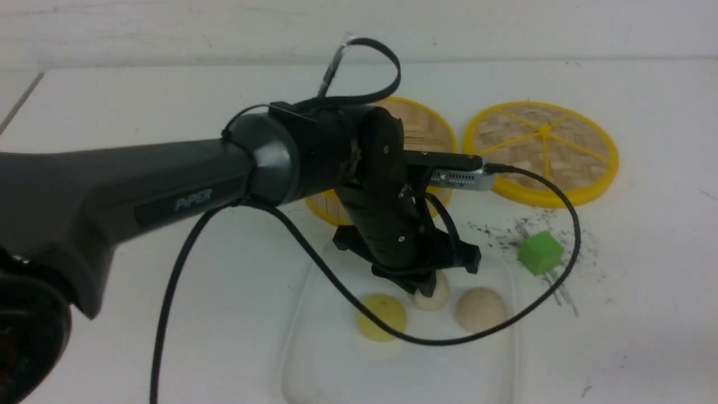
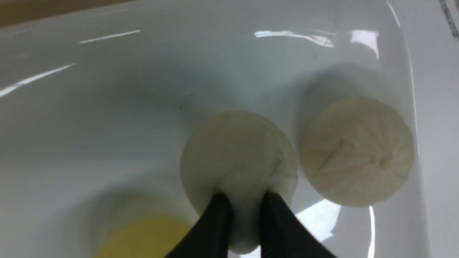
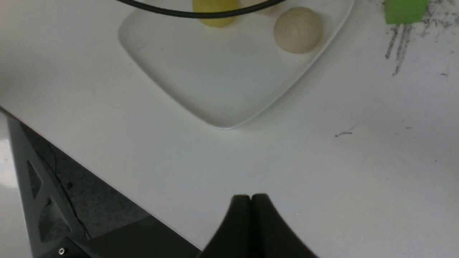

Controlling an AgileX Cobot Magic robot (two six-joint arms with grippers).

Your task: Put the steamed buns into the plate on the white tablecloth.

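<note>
The white square plate (image 1: 314, 348) lies on the white tablecloth (image 1: 168, 112) at the front centre. In it sit a pale yellow bun (image 1: 387, 311) and a cream bun (image 1: 481, 309). My left gripper (image 1: 427, 289) is opening around a second cream bun (image 1: 438, 296) low over the plate, between the other two. In the left wrist view the fingers (image 2: 215, 215) open around this bun (image 2: 238, 150), with the cream bun (image 2: 358, 150) and the yellow bun (image 2: 143, 238) beside it. My right gripper (image 3: 251, 198) is shut and empty above the tablecloth near the plate's corner (image 3: 222, 122).
The yellow-rimmed bamboo steamer (image 1: 426, 129) stands behind my left arm, and its woven lid (image 1: 541, 151) lies to the right of it. A green cube (image 1: 539, 252) sits right of the plate among dark scuff marks. A black cable (image 1: 549, 280) hangs over the plate.
</note>
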